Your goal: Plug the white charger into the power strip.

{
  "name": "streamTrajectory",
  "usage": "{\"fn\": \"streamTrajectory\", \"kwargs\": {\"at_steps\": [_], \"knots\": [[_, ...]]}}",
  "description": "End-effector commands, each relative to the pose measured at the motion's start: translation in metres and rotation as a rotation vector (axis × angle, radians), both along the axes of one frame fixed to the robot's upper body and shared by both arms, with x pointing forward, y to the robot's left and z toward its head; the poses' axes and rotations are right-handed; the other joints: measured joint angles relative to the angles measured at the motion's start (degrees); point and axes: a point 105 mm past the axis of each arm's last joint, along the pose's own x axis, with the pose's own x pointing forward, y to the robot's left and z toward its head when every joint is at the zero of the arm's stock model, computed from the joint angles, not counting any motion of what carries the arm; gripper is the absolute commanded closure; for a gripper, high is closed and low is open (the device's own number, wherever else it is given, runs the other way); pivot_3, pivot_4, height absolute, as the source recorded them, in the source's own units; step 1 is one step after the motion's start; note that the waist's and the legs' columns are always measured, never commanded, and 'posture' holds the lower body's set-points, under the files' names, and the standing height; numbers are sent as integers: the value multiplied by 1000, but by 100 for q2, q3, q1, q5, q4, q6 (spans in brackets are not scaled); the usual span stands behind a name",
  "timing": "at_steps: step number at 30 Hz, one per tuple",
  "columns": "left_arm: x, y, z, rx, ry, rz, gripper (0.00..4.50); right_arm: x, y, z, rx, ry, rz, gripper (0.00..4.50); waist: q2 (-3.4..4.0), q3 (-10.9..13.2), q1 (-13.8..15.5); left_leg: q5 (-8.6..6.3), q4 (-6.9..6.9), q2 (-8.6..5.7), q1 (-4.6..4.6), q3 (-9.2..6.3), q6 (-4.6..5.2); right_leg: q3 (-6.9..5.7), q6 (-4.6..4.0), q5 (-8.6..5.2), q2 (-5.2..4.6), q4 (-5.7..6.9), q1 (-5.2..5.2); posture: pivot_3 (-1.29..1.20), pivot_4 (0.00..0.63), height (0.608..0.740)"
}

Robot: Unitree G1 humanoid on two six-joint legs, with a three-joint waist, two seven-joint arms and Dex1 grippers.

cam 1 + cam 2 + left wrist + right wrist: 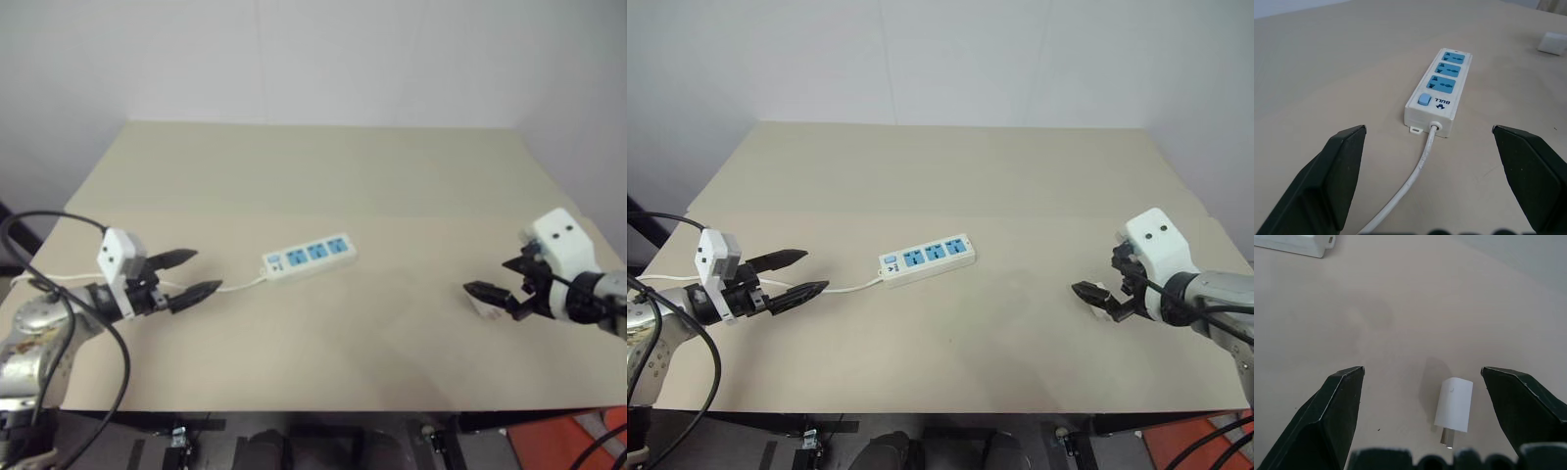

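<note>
Right wrist view: white charger [1453,405] lies between the wide-open right pincer's [1459,382] fingers.

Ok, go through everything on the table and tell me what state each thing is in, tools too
white charger: lying on its side on the table, unplugged, prongs bare.
power strip: flat on the table, all three blue sockets empty.
cord: slack, trailing off the strip's switch end.
left tool: open, empty.
right tool: open, empty, over the charger.

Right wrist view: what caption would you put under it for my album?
Open right claw hovering over the white charger lying on the tan table.
</note>
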Motion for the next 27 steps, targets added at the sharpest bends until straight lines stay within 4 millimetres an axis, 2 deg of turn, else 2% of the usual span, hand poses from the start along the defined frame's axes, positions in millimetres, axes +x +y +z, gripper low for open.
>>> {"fn": "streamTrajectory", "kwargs": {"at_steps": [1,6,13,16,19,22,27], "knots": [[2,-1,14,15,-46,-28,11,-2,-1,7,-21,-35,-3,0,-1,0,4,0,0,0,0,0,0,-1,0,0,0,0,0,0,150,740],[13,-6,14,53,-41,-101,11,-4,1,3,-11,-48,-19,0,-1,0,5,1,0,-1,0,1,-1,-1,0,0,1,4,0,0,150,740],[34,-16,11,138,32,-402,11,-3,8,0,3,-100,-16,0,-3,1,7,2,0,-6,0,9,-1,-3,1,0,3,13,0,0,150,740],[49,-22,8,203,23,-488,11,-2,12,1,4,-130,-15,0,-6,3,3,2,1,-10,-6,15,1,-5,2,1,5,9,-2,0,150,740],[67,-30,-3,273,3,-509,11,-6,11,-2,3,-138,-34,0,-8,4,2,0,1,-13,-7,19,5,-4,2,1,5,10,-3,0,150,740],[77,-37,-8,293,-20,-514,11,-12,12,-3,4,-145,-48,0,-11,5,-1,-5,4,-11,-11,19,14,-4,3,2,3,10,-3,0,150,740],[86,-55,-15,163,-54,-500,11,-26,5,-9,-10,-153,-100,0,-14,5,-8,-14,53,-7,-78,17,29,-4,15,9,2,20,-56,0,150,740]]}}
